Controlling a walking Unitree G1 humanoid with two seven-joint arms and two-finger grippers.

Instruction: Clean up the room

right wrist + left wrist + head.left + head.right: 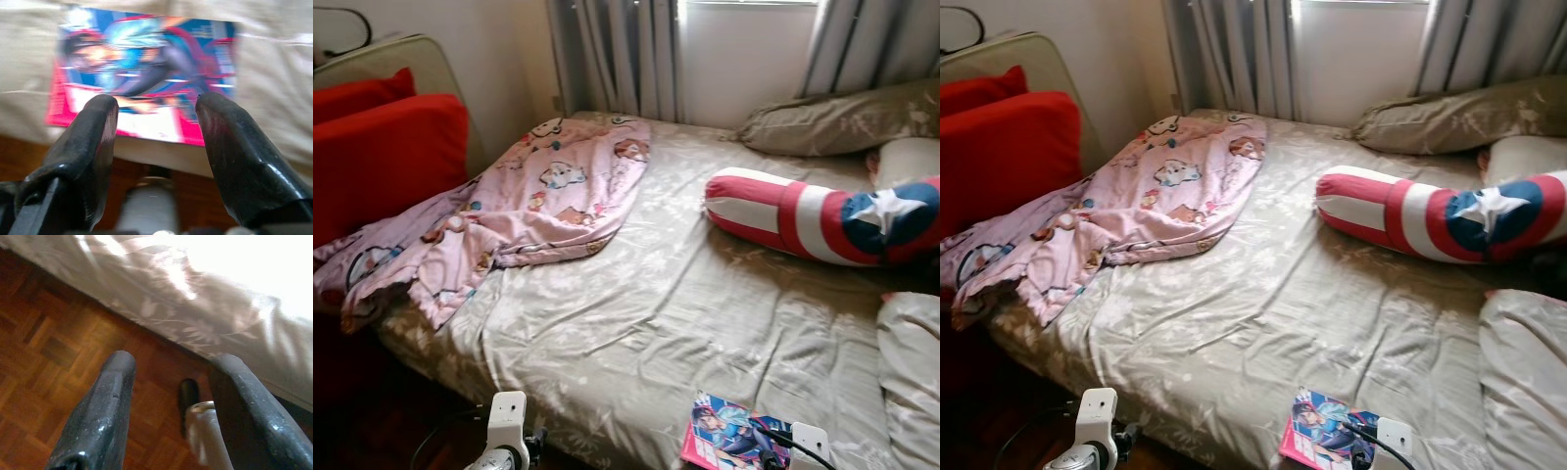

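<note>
We see daylight from the window (744, 49) washing the bed (636, 304) softly; the floor (372, 431) beside it lies in deep shadow. Wrist views are blurred, one glaring white on the sheet (254, 279).

We see grey curtains (612, 54) hanging beside a bright window (744, 59). Below the bed lies a wooden parquet floor (54, 352).

The left end effector (171, 406) has two long black fingers (98, 416), glossy and finely speckled, rounded at the tips and broadening toward the wrist. Between their bases sits a silver cylindrical part. The right end effector (156, 117) carries the same thick, shiny black fingers (234, 152). Behind each end effector is a white housing, with a thin black cable trailing from it.
</note>
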